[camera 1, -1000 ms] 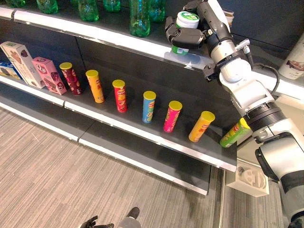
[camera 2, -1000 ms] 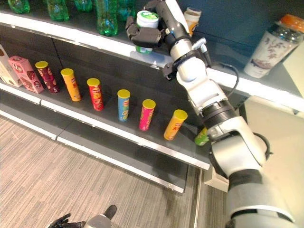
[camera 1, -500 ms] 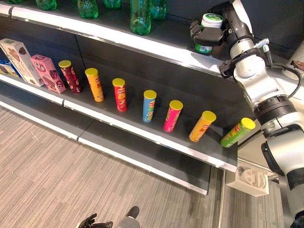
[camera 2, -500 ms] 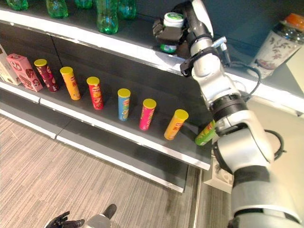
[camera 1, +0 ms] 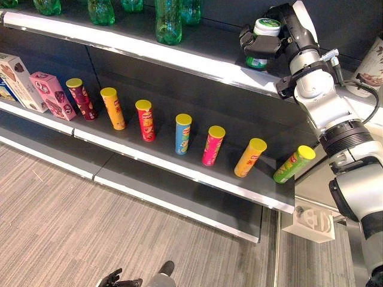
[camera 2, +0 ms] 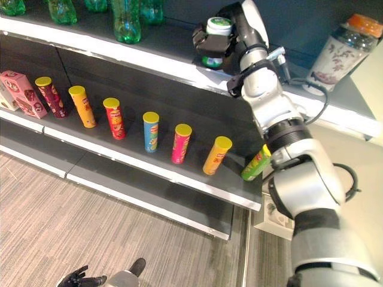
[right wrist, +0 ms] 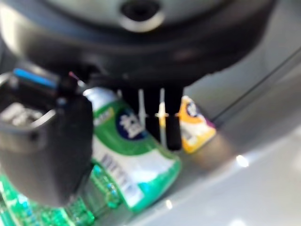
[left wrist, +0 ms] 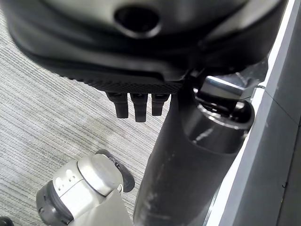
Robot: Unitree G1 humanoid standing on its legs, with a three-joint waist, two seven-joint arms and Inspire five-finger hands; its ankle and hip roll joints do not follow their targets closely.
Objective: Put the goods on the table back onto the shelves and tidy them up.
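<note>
My right hand (camera 1: 261,45) is shut on a white-and-green jar (camera 1: 265,28) with a green-topped lid. It holds the jar upright at the right part of the upper shelf (camera 1: 179,57), the base at or just above the board. In the right wrist view the jar (right wrist: 129,155) lies between the thumb (right wrist: 42,141) and the fingers (right wrist: 164,117), and a small yellow-and-white container (right wrist: 195,125) stands just beyond it. My left hand (camera 1: 116,280) hangs low over the floor with relaxed fingers (left wrist: 136,104) and holds nothing.
Green bottles (camera 1: 168,21) stand on the upper shelf left of the jar. The middle shelf (camera 1: 179,171) carries several chip cans, the green one (camera 1: 293,164) upright at the right end, and boxes (camera 1: 51,94) at the left. A tea bottle (camera 2: 339,51) stands far right.
My right hand carried the jar to the right along the upper shelf, then stayed almost still. The camera has shifted a little.
</note>
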